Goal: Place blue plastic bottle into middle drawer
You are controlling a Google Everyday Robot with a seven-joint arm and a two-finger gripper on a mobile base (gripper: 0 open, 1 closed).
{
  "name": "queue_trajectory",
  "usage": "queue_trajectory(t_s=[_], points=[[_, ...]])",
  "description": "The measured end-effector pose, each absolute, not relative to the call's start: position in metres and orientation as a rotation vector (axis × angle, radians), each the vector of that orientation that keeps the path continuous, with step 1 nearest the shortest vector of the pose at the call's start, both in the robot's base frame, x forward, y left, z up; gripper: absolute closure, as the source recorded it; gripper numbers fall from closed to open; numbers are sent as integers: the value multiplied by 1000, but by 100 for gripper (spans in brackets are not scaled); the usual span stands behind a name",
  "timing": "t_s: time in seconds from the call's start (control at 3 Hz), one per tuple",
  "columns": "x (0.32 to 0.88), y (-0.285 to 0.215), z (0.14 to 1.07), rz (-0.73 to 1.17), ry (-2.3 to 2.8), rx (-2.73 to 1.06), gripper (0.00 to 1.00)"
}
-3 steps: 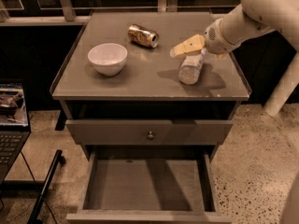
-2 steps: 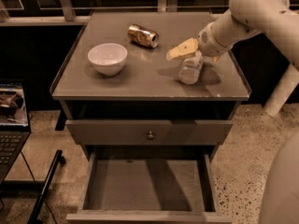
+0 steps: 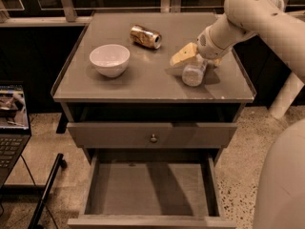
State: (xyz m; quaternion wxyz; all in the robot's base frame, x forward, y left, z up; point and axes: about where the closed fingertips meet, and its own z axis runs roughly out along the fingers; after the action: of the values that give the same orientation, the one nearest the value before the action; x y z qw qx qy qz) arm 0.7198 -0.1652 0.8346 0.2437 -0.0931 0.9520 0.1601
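Observation:
The blue plastic bottle (image 3: pixel 192 73) lies on its side on the cabinet top (image 3: pixel 143 82), at the right, one end pointing toward the front edge. My gripper (image 3: pixel 196 63) is right over its far end, open. One yellowish finger (image 3: pixel 184 55) is on the bottle's left and the other shows at its right. I cannot tell if they touch it. The middle drawer (image 3: pixel 152 190) is pulled out at the bottom of the cabinet, a wide grey tray with nothing in it.
A white bowl (image 3: pixel 109 59) stands on the top at the left and a gold-brown can (image 3: pixel 146 36) lies at the back. A shut drawer front with a round knob (image 3: pixel 153 138) is above the open drawer. A laptop (image 3: pixel 12 111) is on the left.
My gripper has moved a little left and down, closer onto the bottle. The bottle has not moved.

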Motion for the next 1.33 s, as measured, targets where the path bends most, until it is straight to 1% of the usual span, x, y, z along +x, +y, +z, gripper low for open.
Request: queue_trajectory(t_s=[0.33, 0.67, 1.0, 1.33], points=[[720, -165, 834, 438, 2601, -255, 41], [720, -165, 834, 438, 2601, -255, 66], [720, -165, 834, 438, 2601, -255, 87], [720, -165, 842, 438, 2601, -255, 100]])
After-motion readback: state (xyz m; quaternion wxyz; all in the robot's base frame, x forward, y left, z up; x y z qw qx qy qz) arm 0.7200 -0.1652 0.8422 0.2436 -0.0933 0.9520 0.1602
